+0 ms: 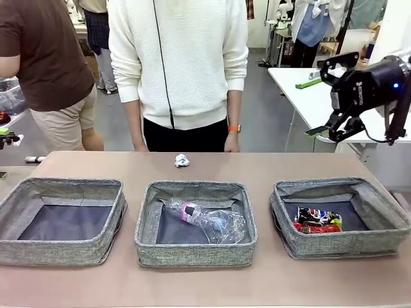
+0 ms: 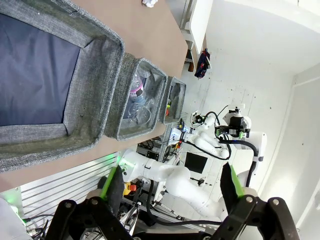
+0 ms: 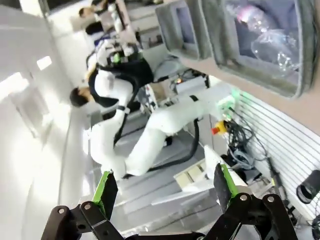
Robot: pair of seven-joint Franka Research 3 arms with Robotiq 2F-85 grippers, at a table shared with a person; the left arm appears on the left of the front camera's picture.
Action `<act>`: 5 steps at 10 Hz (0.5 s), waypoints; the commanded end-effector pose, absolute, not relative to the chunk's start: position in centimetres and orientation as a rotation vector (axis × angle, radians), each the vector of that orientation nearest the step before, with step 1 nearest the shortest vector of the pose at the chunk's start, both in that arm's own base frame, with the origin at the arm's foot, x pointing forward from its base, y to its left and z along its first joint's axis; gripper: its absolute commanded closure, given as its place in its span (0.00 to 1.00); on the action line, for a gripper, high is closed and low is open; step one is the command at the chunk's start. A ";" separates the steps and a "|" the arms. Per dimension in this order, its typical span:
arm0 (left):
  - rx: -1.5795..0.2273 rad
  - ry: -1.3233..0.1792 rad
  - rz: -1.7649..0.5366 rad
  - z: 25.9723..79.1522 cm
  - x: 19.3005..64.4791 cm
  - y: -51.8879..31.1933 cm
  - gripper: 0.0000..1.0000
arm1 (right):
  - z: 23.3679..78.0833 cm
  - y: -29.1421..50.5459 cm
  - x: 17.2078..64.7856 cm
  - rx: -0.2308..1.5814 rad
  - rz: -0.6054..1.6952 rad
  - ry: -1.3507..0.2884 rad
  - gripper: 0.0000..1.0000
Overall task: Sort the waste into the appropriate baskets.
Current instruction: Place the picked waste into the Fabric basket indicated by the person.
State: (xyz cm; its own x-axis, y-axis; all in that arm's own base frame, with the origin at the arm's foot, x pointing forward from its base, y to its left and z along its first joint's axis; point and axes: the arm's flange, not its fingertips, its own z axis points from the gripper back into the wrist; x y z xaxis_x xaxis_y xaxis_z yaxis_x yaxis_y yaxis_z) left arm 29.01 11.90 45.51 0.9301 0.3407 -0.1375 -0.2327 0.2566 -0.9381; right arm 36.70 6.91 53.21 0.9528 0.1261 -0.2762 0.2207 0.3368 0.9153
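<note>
Three grey fabric baskets stand in a row along the near edge of the counter (image 1: 270,160), listed left to right.

Item 1, left basket (image 1: 61,247): nothing inside, dark lining bare.

Item 2, middle basket (image 1: 196,251): holds the clear plastic bottles, one pink-labelled bottle (image 1: 188,212) lying on its side against a crushed bottle (image 1: 221,226).

Item 3, right basket (image 1: 340,242): holds a dark multicoloured can (image 1: 318,215) and a red can (image 1: 316,228), side by side near its front wall.

Item 4, paper ball (image 1: 182,160): crumpled, white, loose on the counter beyond the middle basket, close to the person in the white sweater (image 1: 176,58) at the far side. Not in any basket.

Item 5, left end effector (image 2: 172,187): fingers spread wide, nothing between them; the left wrist view looks along the row of baskets from beside the left one.

Item 6, right end effector (image 1: 329,131): raised clear of the counter above and behind the right basket, fingers apart, carrying nothing.

Status, as judged: plastics and cans appear sorted; the paper ball seems the last piece outstanding, and the bare left basket its likely home. The next move calls for one arm to reach across to the far side, lower open fingers around the ball, close gently on the soft paper, then carry it to that basket, keeping clear of the person's hands.
</note>
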 end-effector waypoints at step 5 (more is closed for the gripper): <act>-1.276 -0.100 0.395 45.9 28.9 11.5 0.00 | 50.7 4.9 35.5 1.235 0.083 0.264 0.00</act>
State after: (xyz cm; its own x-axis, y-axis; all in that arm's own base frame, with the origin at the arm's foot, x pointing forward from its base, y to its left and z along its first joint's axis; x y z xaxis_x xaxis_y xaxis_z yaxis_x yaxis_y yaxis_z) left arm 29.01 11.90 45.51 0.9301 0.3405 -0.1378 -0.2329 0.2563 -0.9381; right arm 34.98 4.14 50.11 0.9728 0.2091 -0.1001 0.0267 0.3279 0.9443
